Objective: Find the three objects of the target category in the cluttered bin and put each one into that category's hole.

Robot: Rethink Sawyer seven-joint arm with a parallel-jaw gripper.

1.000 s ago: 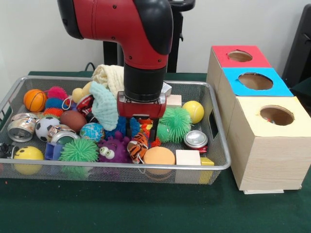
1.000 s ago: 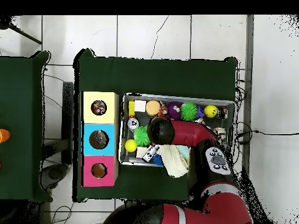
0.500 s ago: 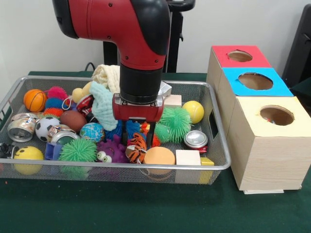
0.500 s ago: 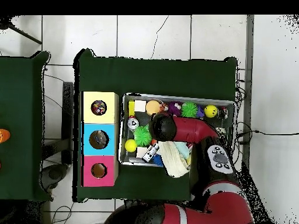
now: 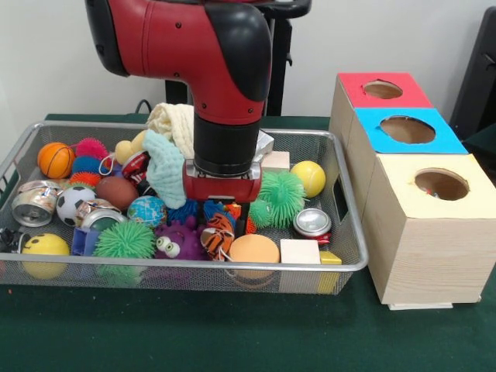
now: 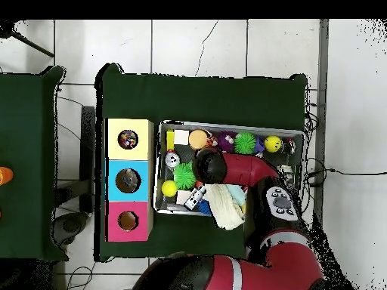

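Observation:
My gripper (image 5: pixel 225 212) hangs low in the middle of the wire bin (image 5: pixel 194 264), sunk among the toys. Its tips are buried between a tiger-striped toy (image 5: pixel 219 234), a blue spiky ball (image 5: pixel 186 209) and a green spiky ball (image 5: pixel 279 197). Whether it holds anything is hidden. Three boxes stand in a row to the right, with holes in a red top (image 5: pixel 383 89), a blue top (image 5: pixel 408 129) and a pale yellow top (image 5: pixel 441 184). In the overhead view the arm's wrist (image 6: pixel 210 166) covers the gripper above the bin (image 6: pixel 227 125).
The bin also holds a basketball (image 5: pixel 56 159), football (image 5: pixel 116 192), globe ball (image 5: pixel 147 210), smiley ball (image 5: pixel 45 245), purple monster (image 5: pixel 180 239), yellow ball (image 5: pixel 308 178), can (image 5: pixel 312 222), wooden blocks (image 5: pixel 300 251) and cloths (image 5: pixel 167 169). Something small lies inside the yellow box's hole (image 6: pixel 128 139).
The gripper has sunk lower into the toys at the bin's middle. The purple monster and the tiger-striped toy have shifted slightly beside it.

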